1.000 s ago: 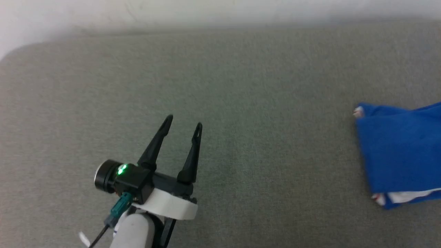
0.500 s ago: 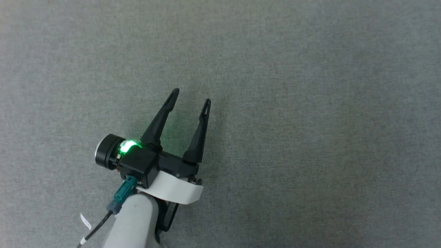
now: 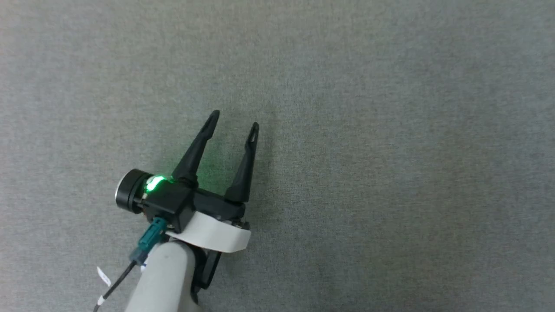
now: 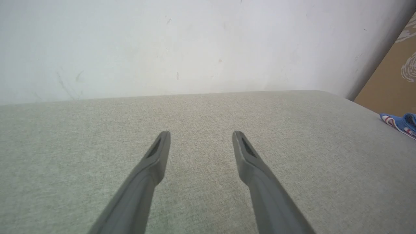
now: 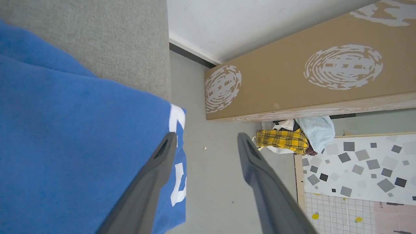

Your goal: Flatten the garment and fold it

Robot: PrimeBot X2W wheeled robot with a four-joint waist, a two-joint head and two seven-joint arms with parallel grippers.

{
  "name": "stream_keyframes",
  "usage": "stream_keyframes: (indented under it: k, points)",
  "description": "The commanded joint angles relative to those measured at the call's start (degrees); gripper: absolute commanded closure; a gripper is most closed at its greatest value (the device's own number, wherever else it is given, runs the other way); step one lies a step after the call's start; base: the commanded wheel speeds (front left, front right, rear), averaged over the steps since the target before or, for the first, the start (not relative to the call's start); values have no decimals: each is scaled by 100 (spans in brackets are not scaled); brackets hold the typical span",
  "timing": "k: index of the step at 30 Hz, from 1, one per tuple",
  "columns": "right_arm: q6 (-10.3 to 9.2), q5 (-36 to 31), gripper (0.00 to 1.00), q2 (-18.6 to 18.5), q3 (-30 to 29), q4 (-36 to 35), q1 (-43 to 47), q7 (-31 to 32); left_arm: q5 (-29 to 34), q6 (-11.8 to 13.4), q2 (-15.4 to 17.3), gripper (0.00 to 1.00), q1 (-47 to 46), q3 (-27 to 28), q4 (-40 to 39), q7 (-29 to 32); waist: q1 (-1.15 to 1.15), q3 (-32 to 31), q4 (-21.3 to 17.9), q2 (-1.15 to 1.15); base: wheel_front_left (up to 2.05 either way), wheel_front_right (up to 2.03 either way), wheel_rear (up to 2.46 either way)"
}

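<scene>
Grey upholstered surface [image 3: 390,130] carries the blue garment [image 5: 81,130], doubled over at its edge just beside the right claw [image 5: 207,136], spread wide and holding nothing. Well apart, the left claw [image 3: 234,119] gapes empty too. Folding seems largely done; tidiness unclear.

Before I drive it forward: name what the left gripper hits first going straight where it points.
The left gripper looks free over the grey surface; likely the white wall first, though depth is unclear.
</scene>
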Motion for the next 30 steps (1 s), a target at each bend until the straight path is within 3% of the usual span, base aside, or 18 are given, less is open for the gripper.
stream_keyframes:
  k: [1, 7, 17, 30]
  points:
    - [-13, -79, 0, 24, 1, -13, -134, -13, -48, -27, -1, 0, 55, 54, 28, -27, 0, -379, -94, 0, 0, 0, 0]
    - [-13, -48, 0, 417, 126, -631, -609, -160, -266, 73, -6, 0, 423, 396, 104, -27, 0, -1326, -229, 0, 0, 0, 0]
    - [-13, 418, 0, 1531, 290, -2242, -603, -622, -377, 405, -11, 0, 1183, 1058, -77, -27, 0, -2651, -184, 0, 0, 0, 0]
    - [-13, 689, 0, 3797, -394, -4831, 1924, -936, -527, 551, -12, 0, 1892, 1137, -44, -27, 0, -3340, 179, 0, 0, 0, 0]
